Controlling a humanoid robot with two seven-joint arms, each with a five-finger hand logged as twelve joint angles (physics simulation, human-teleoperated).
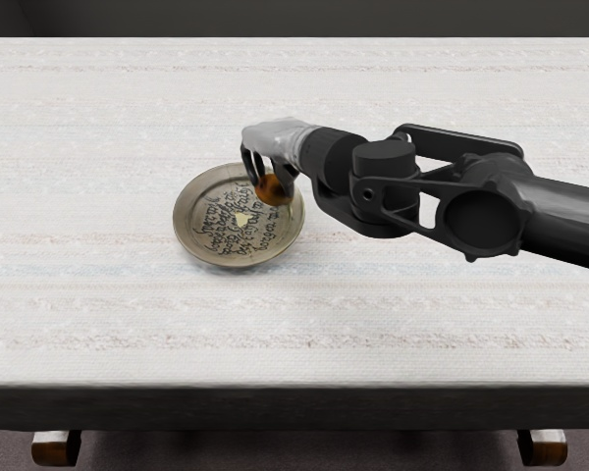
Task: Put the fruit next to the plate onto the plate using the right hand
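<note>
A round bronze plate [216,218] with dark script on it lies on the table left of centre. My right arm reaches in from the right edge, and its hand [267,177] hangs over the plate's right rim. The dark fingers [248,163] curl down around a small orange-brown fruit [270,189], held just above the plate's right side. I cannot tell whether the fruit touches the plate. The left arm does not show.
The pale woven table top [128,314] stretches wide on all sides of the plate. Its dark front edge [294,404] runs along the bottom of the view. No other objects stand on it.
</note>
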